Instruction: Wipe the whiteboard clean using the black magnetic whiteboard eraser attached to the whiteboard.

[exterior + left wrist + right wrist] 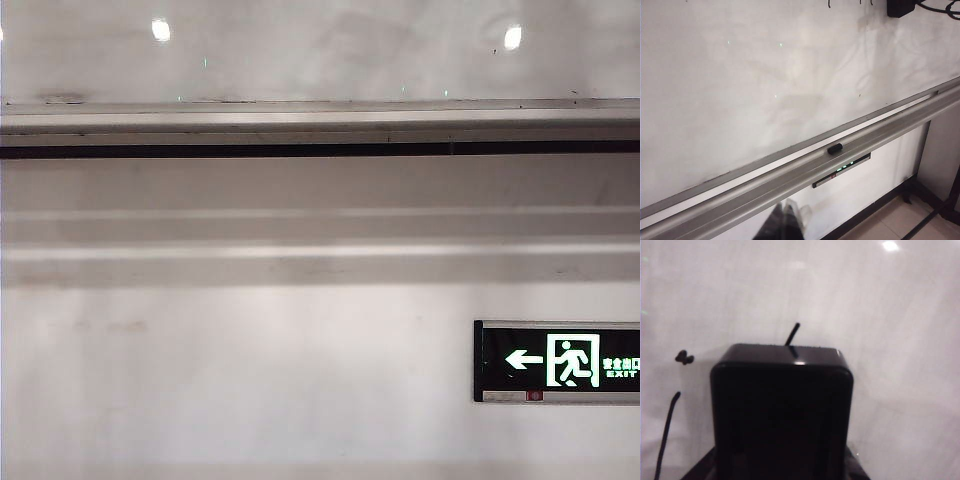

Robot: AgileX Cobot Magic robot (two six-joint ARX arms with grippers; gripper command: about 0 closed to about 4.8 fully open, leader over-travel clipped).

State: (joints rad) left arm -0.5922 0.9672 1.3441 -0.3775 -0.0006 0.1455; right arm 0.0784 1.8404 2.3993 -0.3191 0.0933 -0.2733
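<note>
eraser [782, 410] sits in my right gripper [782, 467], jaws clamped on its sides, its far edge right at the whiteboard [900, 340]. black strokes [792, 335] lie just past that edge at 12 o'clock, more ink [667, 435] off at 9. my left gripper [785, 225] hangs below the tray [850, 150], well apart; whether it is released or clenched i cannot tell. the right arm is the nearer one for wiping.

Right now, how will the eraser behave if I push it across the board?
The eraser in the right hand looks a rigid block, likely stiff. On the glossy whiteboard it should slide easily, perhaps skid; left hand hangs near tray.
</note>
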